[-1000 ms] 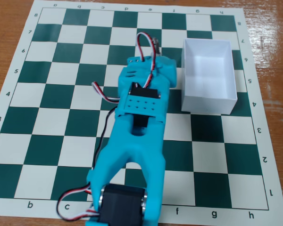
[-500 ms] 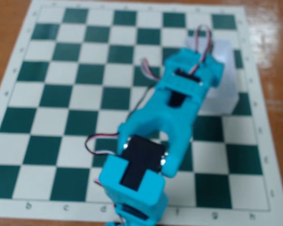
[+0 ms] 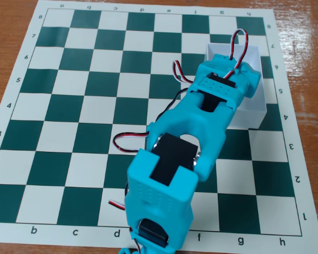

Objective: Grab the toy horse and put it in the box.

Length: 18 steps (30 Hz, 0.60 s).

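A green-and-white printed chessboard mat (image 3: 69, 106) lies on a reddish-brown wooden table (image 3: 10, 16), seen from above in the fixed view. At the far right of the mat stands the white rectangular open-topped box with thin walls (image 3: 254, 114).

The turquoise plastic robot arm (image 3: 196, 132) stretches from the near edge of the picture diagonally up and to the right, and its wrist end sits over the box, covering most of the opening. The gripper itself is hidden under the wrist body, so I cannot tell how its fingers stand or whether they hold anything. Red, white and black servo wires (image 3: 238, 45) loop above the wrist.

The toy horse is nowhere visible; no bare square of the mat shows it, so it is probably beneath the arm, either between the fingers or already inside the box, though that is only a guess.

As a small plastic figurine it should be very light, stiff and rather smooth, liable to slip or pop out sideways under pressure. The body between the legs and the neck looks like the sensible place to pinch, with modest closing force.
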### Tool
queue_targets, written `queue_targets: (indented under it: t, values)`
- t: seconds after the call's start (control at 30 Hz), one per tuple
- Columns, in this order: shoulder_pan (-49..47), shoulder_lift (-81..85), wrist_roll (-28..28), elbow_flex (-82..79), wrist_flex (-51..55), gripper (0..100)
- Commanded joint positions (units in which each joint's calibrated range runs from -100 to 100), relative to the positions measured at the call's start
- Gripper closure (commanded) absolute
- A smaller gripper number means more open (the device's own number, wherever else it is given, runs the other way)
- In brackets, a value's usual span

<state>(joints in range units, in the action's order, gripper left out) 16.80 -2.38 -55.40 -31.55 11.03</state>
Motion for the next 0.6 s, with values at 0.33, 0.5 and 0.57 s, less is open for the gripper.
queue_targets:
  t: [0.33, 0.5, 0.57]
  values:
    - [-5.9, 21.0, 2.0, -8.6, 7.0, 73]
    - [-11.2, 37.3, 3.1, -19.3, 11.7, 73]
    - [-13.2, 43.7, 3.8, -23.4, 14.7, 73]
